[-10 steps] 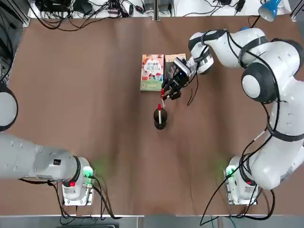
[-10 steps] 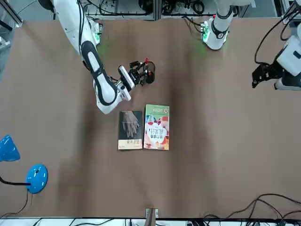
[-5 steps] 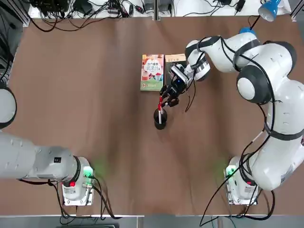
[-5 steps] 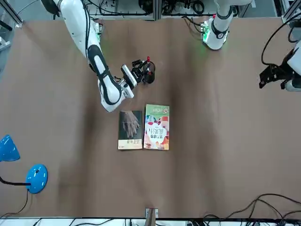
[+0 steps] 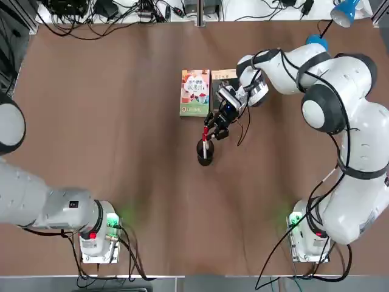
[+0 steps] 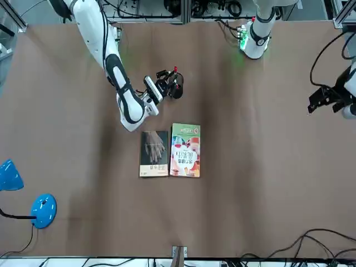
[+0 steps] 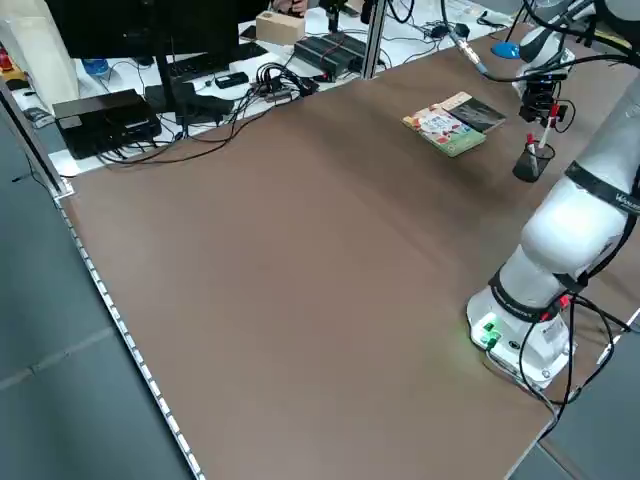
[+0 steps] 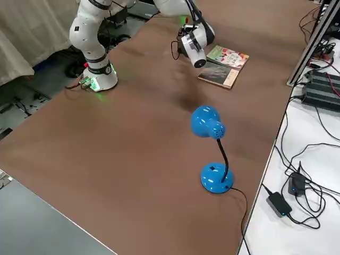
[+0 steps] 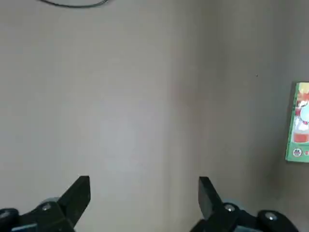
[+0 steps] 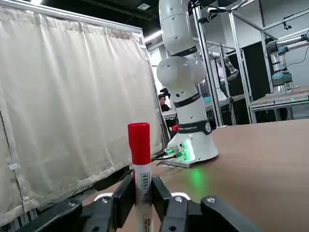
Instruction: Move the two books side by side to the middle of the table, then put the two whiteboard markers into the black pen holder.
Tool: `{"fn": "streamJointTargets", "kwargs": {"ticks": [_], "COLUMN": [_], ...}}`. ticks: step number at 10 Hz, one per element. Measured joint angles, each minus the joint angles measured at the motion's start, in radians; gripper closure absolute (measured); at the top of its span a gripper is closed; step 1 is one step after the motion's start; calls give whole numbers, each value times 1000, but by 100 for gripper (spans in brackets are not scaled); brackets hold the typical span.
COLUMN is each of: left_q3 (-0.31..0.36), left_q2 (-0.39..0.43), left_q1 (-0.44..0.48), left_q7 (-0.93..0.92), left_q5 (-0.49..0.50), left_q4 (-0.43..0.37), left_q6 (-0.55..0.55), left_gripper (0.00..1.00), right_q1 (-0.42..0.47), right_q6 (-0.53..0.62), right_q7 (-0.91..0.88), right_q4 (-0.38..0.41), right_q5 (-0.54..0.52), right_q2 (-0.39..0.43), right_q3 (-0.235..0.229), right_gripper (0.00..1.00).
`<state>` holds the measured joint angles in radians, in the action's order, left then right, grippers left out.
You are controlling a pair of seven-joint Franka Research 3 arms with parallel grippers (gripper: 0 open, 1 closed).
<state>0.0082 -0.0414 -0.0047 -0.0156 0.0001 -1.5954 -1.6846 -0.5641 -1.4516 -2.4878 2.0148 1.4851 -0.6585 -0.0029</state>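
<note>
The two books lie side by side at the table's middle: the colourful book (image 5: 195,92) (image 6: 186,150) and the dark book (image 6: 154,153), half hidden under the right arm in the top view. My right gripper (image 5: 211,129) (image 10: 139,193) is shut on an upright whiteboard marker (image 10: 139,159), red cap up, just beside and above the black pen holder (image 5: 205,155) (image 6: 176,90). A second marker (image 5: 205,146) stands in the holder. My left gripper (image 6: 325,100) (image 9: 142,193) hangs open and empty over bare table far to the robot's left.
A blue desk lamp (image 6: 33,208) (image 8: 212,151) stands at the table's far right corner. Cables and boxes (image 7: 200,85) line the far edge. The arm bases (image 5: 97,237) (image 5: 307,237) sit at the near edge.
My right gripper has carried the marker a little closer to the pen holder. The left gripper has drifted further out toward the table's left side.
</note>
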Motion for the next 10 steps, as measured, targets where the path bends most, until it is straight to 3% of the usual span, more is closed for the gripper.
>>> {"fn": "streamJointTargets", "kwargs": {"ticks": [2,5,6,8,10], "left_q3": [-2,1,0,-3,-3], "left_q2": [-56,-70,-70,-69,-65], "left_q1": [-22,-19,-20,-21,-21], "left_q7": [0,0,0,0,0], "left_q5": [0,0,0,0,-1], "left_q4": [65,92,95,95,95], "left_q6": [0,0,0,3,7], "left_gripper": [3,4,4,4,4], "right_q1": [-7,-13,-13,-13,-12], "right_q6": [-5,-6,-6,-5,15], "right_q7": [-20,-37,-37,-37,-29], "right_q4": [0,0,0,0,-7], "right_q5": [27,45,45,46,50], "right_q2": [-19,-47,-51,-54,-54], "right_q3": [0,0,0,-1,-5], "right_gripper": [78,72,67,37,35]}}
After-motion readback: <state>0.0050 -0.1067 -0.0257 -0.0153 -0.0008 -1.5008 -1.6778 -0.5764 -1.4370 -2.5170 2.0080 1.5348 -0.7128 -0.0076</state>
